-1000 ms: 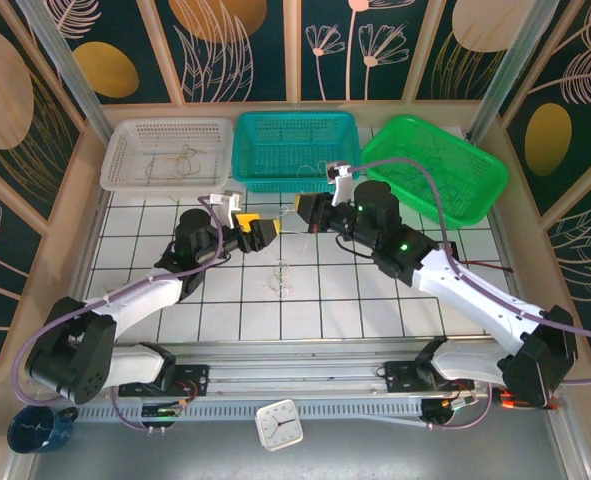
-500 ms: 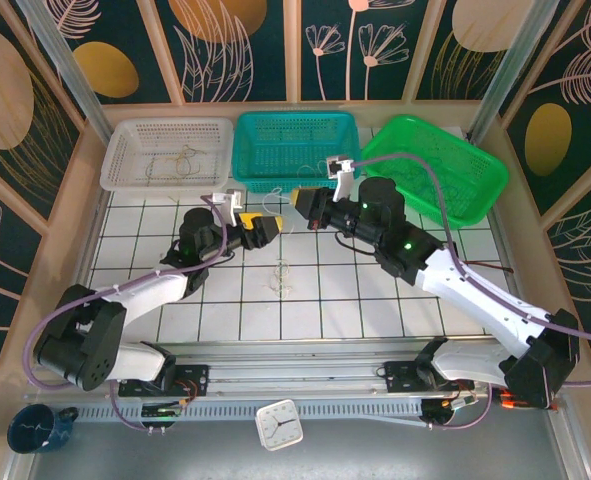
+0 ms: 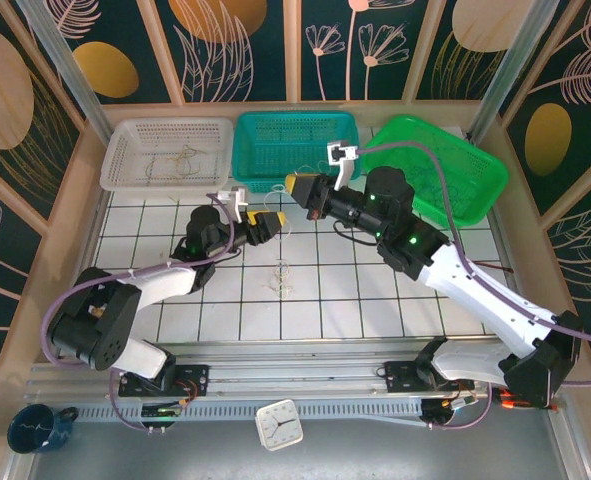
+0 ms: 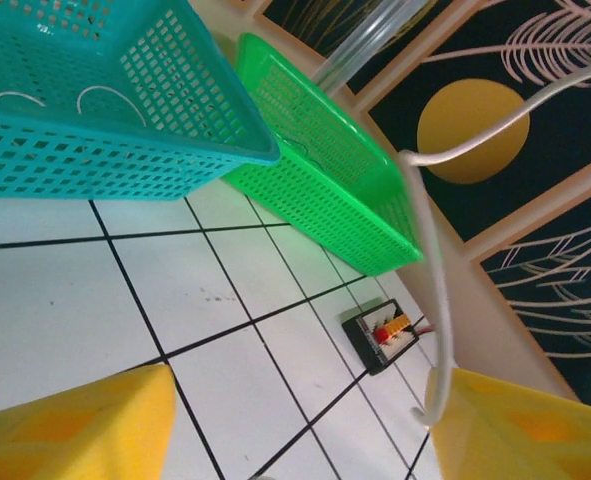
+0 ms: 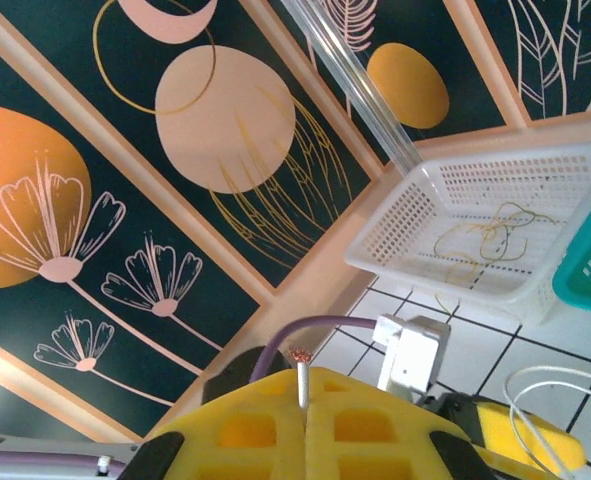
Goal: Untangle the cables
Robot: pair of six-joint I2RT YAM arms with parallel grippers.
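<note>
Seen from above, the tangle of cables lies on the white gridded tabletop, between the two arms and nearer their bases than either tool. The left tool and the right tool hang close together over the far part of the grid, just in front of the teal basket. The white basket stands to its left and the green basket to its right. This view is too coarse to show how the fingers stand; the wrist cameras do show it.

In the right wrist view, the right tool's yellow pads are pressed together. The end of a whitish cable sticks up out of the seam, clamped between them. The same view shows tan-yellow wires lying in the white basket, and a whitish loop beside one yellow finger of the left tool.

In the left wrist view, the left tool's fingers stand wide apart at the bottom corners. A whitish strand hangs down just beside the right-hand one; I cannot tell whether it touches. Two short whitish wires lie inside the teal basket. A small black connector block sits on the tabletop in front of the green basket.
</note>
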